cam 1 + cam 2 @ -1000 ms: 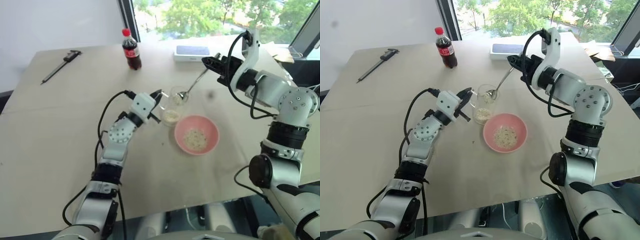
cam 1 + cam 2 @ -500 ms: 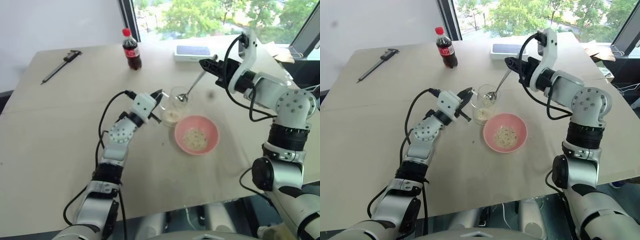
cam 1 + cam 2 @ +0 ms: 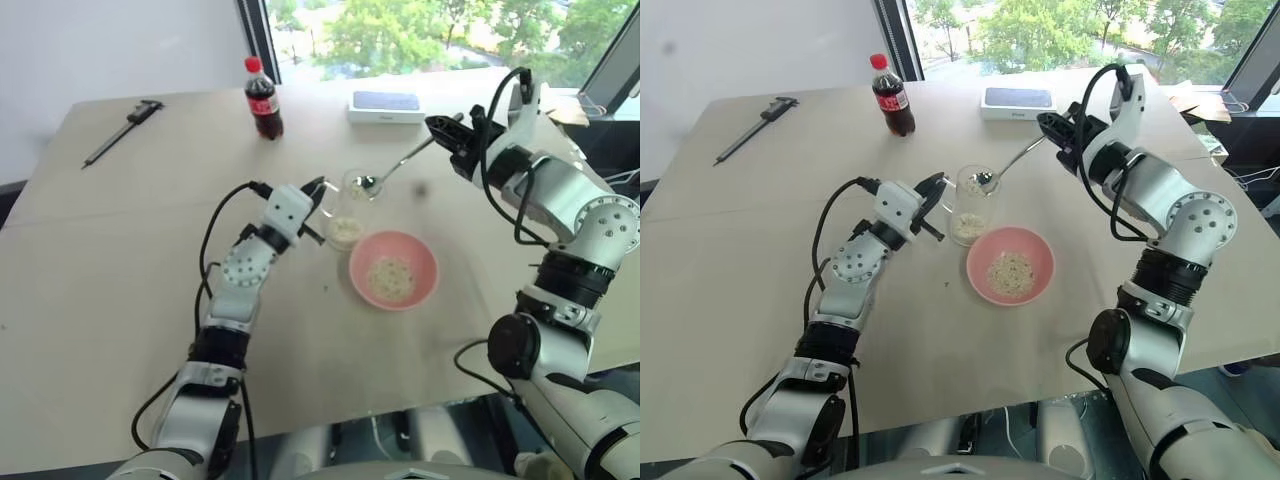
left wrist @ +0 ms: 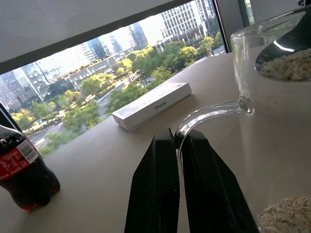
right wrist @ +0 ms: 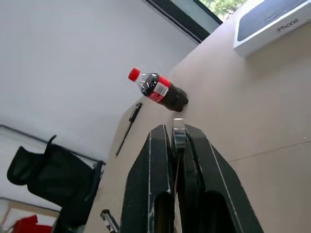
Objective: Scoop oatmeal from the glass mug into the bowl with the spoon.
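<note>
Right claw (image 3: 1052,125) clenched on spoon (image 3: 1012,160) handle; spoon head at glass mug (image 3: 972,205) rim, loaded w/ oatmeal (image 4: 286,68). Bowl (image 3: 1011,265) lies just beside mug, nearer the robot. Left claw (image 4: 178,145) pinches mug handle.

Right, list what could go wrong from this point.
The spoon, loaded with oatmeal, sits at the glass mug's rim: a tilt on the way to the bowl could scatter flakes on the table.
The right gripper pinches only the handle's end, so the spoon may twist.
The left gripper holds just the mug's handle; a knock could tip it.
</note>
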{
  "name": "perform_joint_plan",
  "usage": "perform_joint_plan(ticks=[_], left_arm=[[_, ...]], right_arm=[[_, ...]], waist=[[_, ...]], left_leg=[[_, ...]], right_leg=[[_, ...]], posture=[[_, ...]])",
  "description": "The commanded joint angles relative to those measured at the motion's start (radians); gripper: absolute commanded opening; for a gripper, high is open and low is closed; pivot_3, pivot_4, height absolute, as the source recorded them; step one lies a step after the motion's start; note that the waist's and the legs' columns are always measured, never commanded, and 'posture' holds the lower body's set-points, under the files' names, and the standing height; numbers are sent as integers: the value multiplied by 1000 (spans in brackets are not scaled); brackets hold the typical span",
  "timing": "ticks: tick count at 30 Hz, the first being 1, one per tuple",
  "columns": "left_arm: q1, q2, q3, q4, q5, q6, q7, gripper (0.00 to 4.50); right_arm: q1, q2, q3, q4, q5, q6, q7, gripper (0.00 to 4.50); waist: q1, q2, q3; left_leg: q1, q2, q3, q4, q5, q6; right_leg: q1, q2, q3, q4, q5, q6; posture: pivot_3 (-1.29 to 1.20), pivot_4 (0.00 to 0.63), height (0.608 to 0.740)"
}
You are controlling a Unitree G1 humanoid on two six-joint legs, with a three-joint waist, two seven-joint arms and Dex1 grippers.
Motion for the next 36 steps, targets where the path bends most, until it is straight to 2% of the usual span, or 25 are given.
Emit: perform_joint_plan(ticks=[1,9,23,31,36], left_arm=[[-24,-8,29,-20,-28,-52,25,61],[-24,-13,32,-4,-31,-69,42,61],[-15,-11,33,9,-34,-68,45,61],[-5,27,48,34,-17,-84,38,61],[-5,53,62,56,-27,-91,41,61]], right_arm=[[7,11,-31,-4,123,-58,-106,0],[41,-11,10,10,328,-146,-245,0],[111,-80,122,-9,502,-283,-289,0],[164,-94,124,-70,685,-398,-350,0],[211,-107,99,-108,695,-367,-314,0]], waist=[[0,0,0],[-1,0,0],[-1,0,0],[-1,0,0],[-1,0,0]], left_leg=[[0,0,0,0,0,0],[0,0,1,0,0,0],[1,1,2,0,0,1],[1,1,2,0,0,1],[1,1,3,0,0,1]], right_leg=[[0,0,0,0,0,0],[0,0,1,0,0,0],[0,1,2,0,0,0],[1,1,1,0,0,0],[1,1,2,0,0,0]], posture=[[0,150,740],[0,150,740],[0,150,740],[0,150,740],[0,150,740]])
